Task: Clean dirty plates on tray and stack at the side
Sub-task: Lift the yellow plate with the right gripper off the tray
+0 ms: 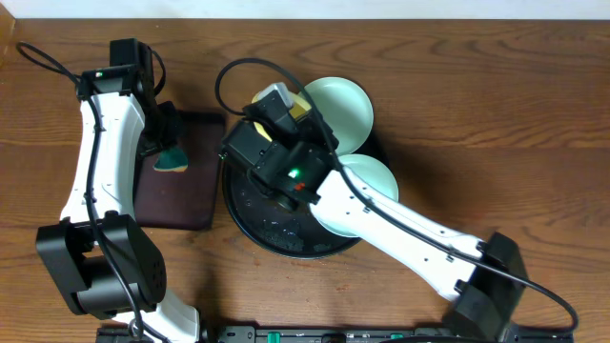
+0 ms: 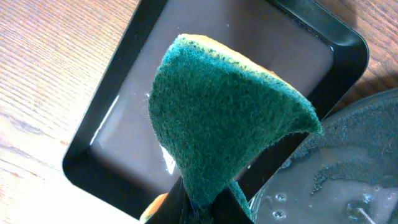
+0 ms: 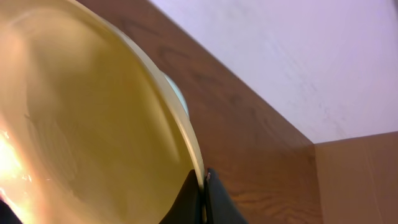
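My right gripper is shut on the rim of the pale yellow plate and holds it lifted over the black round tray; overhead only a sliver of that plate shows past the wrist. Two mint-blue plates lie on the tray's right side, one at the back, one partly under the right arm. My left gripper is shut on a green and yellow sponge, held over the brown rectangular tray. The sponge also shows overhead.
The brown rectangular tray stands just left of the wet round tray. Wooden table stretches to the right and back. A pale wall lies beyond the table's far edge.
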